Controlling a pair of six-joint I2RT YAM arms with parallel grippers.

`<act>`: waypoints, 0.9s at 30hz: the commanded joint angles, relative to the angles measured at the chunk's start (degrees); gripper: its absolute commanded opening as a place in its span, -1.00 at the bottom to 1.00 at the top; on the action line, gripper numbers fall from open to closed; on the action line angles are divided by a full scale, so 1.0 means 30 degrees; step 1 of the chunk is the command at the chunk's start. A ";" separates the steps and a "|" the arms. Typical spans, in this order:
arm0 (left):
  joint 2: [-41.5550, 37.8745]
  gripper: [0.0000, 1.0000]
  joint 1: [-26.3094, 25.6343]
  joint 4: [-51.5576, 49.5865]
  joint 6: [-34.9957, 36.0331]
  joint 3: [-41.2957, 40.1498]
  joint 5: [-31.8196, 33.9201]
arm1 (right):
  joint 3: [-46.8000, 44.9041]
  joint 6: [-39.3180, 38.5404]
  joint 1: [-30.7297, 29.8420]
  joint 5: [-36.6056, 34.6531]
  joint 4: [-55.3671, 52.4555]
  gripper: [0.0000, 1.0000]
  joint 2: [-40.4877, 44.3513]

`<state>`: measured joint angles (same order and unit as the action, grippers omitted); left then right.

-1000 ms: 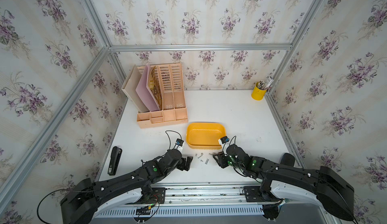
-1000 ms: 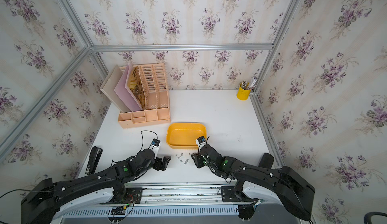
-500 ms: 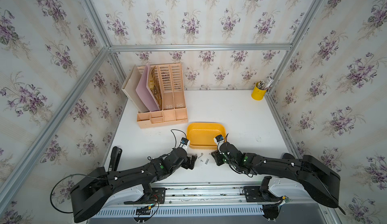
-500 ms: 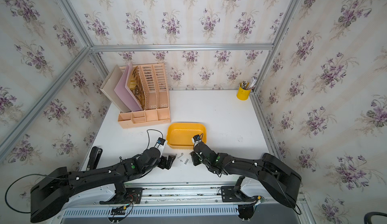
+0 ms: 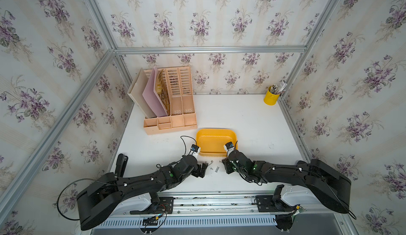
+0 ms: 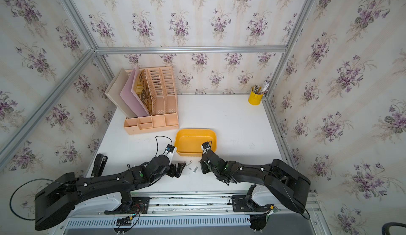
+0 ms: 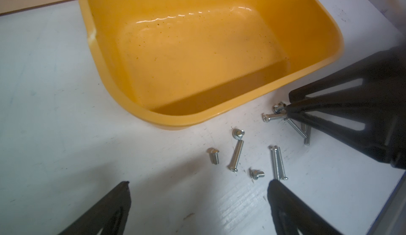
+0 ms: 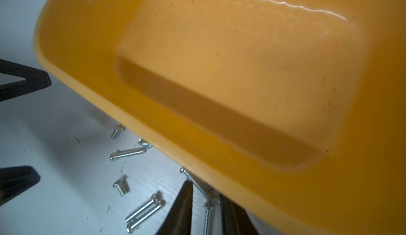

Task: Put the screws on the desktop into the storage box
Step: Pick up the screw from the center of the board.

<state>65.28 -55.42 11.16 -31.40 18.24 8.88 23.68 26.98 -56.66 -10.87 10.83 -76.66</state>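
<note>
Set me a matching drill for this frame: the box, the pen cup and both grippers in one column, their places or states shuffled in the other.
1 storage box
2 pen cup
3 left gripper
4 right gripper

a jaws wide apart, holding nothing
b far right corner of the desktop
c fingers close together with screws between them
d nothing inside, just behind the screws

Pairs: 1-d, 2-b, 3-a, 4-c
</note>
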 commanded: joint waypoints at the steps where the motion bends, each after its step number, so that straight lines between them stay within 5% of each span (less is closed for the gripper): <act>1: 0.0237 0.99 0.0002 0.0510 0.0170 -0.0045 0.0290 | 0.0308 -0.0232 -0.0037 -0.0343 0.0549 -0.46 -0.0329; 13: -0.1054 0.98 -0.0029 -0.0605 0.0563 -0.0219 0.1072 | 0.0348 0.0019 -0.0227 -0.0856 0.0046 -0.58 -0.0992; 18: -0.1313 0.98 -0.0032 -0.0586 0.0549 -0.0396 0.1236 | 0.0436 -0.0184 -0.0276 -0.0791 0.0292 -0.85 -0.1276; 27: -0.1253 0.98 -0.0010 -0.0705 0.0471 -0.0205 0.1030 | 0.0823 -0.0077 -0.0475 -0.0552 -0.0570 -1.00 -0.0288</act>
<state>61.47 -55.51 8.80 -30.37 17.12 11.77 25.19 26.81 -57.80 -12.69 10.85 -79.33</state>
